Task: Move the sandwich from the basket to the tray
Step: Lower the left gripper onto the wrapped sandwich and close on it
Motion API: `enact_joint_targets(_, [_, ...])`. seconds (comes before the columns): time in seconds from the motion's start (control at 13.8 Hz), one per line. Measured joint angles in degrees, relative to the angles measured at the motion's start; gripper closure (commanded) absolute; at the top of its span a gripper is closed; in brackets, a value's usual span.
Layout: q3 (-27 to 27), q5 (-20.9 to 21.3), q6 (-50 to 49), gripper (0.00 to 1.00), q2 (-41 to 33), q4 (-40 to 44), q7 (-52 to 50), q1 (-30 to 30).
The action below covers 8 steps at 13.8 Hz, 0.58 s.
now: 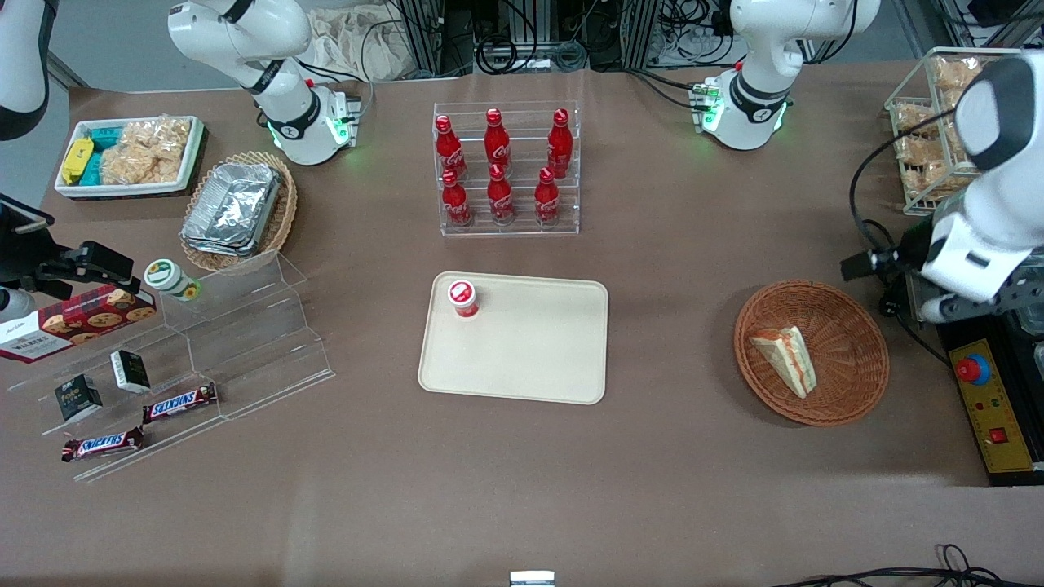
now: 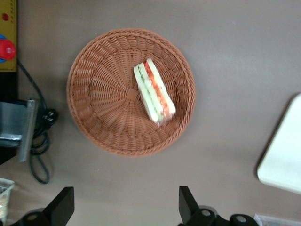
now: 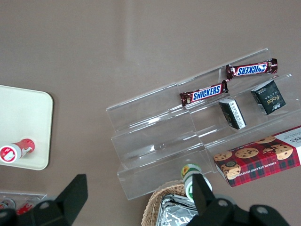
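The sandwich (image 1: 785, 357) is a white wedge with orange and green filling. It lies in the round reddish-brown wicker basket (image 1: 856, 391) toward the working arm's end of the table. The left wrist view shows the sandwich (image 2: 154, 92) off-centre in the basket (image 2: 94, 117). The cream tray (image 1: 530, 350) lies at the table's middle, and a corner of it shows in the left wrist view (image 2: 284, 160). My left gripper (image 1: 877, 262) hangs high beside the basket, farther from the front camera than the sandwich. In the left wrist view the gripper (image 2: 124, 193) is wide open and empty.
A small red-capped bottle (image 1: 462, 297) stands on a tray corner. A clear rack of red cola bottles (image 1: 506, 167) stands farther back. A yellow control box with a red button (image 1: 987, 408) and cables lie beside the basket. A wire rack of snacks (image 1: 930, 122) is near the arm.
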Motion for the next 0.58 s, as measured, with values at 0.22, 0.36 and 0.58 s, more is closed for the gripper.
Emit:
enact_joint_targets(0.22, [-0.1, -0.3, 4.5, 0.0, 5.8, -0.6, -3.8, -0.1])
enact_joint_targets(0.36, [-0.3, -0.3, 9.2, 0.0, 8.8, -2.1, -7.0, -0.2])
enact_joint_targets(0.58, [-0.5, -0.3, 17.8, 0.0, 12.8, -5.8, -11.9, -1.2])
